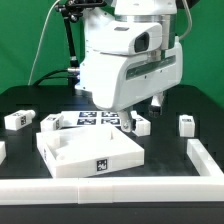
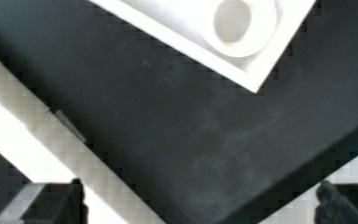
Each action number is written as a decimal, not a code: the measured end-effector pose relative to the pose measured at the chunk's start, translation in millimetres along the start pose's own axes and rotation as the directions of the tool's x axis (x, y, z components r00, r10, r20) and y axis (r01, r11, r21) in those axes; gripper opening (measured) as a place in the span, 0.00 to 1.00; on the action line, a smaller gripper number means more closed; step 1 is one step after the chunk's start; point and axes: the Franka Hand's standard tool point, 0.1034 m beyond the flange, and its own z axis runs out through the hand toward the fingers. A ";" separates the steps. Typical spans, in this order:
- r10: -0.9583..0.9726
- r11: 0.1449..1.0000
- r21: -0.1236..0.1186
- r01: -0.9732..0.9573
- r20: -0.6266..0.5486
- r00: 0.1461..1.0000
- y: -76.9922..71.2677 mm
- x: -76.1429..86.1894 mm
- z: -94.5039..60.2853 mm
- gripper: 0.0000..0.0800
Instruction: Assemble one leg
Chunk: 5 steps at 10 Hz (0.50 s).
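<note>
Several small white legs with tags stand on the black table in the exterior view: one at the far left (image 1: 17, 119), one beside it (image 1: 50, 122), one right of centre (image 1: 140, 124) and one at the right (image 1: 186, 123). The large white panel (image 1: 88, 150) lies in front. My gripper (image 1: 158, 103) hangs just above and in front of the centre-right leg, apart from it. In the wrist view the gripper (image 2: 197, 210) is open and empty over bare table. A panel corner with a round socket (image 2: 229, 25) shows there. No leg shows in the wrist view.
The marker board (image 1: 98, 118) lies behind the panel, under the arm. A white raised border (image 1: 205, 160) runs along the table's front and the exterior view's right. A white strip (image 2: 34, 120) crosses the wrist view beside one finger (image 2: 43, 205).
</note>
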 end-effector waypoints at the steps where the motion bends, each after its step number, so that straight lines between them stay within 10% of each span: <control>1: 0.000 1.000 0.000 0.000 0.000 1.000 0.0 0.0 0.0 0.81; 3: -0.012 1.000 -0.003 0.012 -0.002 1.000 0.5 -0.4 -0.6 0.81; 5: -0.191 0.980 -0.062 0.188 -0.045 0.981 0.5 -17.7 5.6 0.81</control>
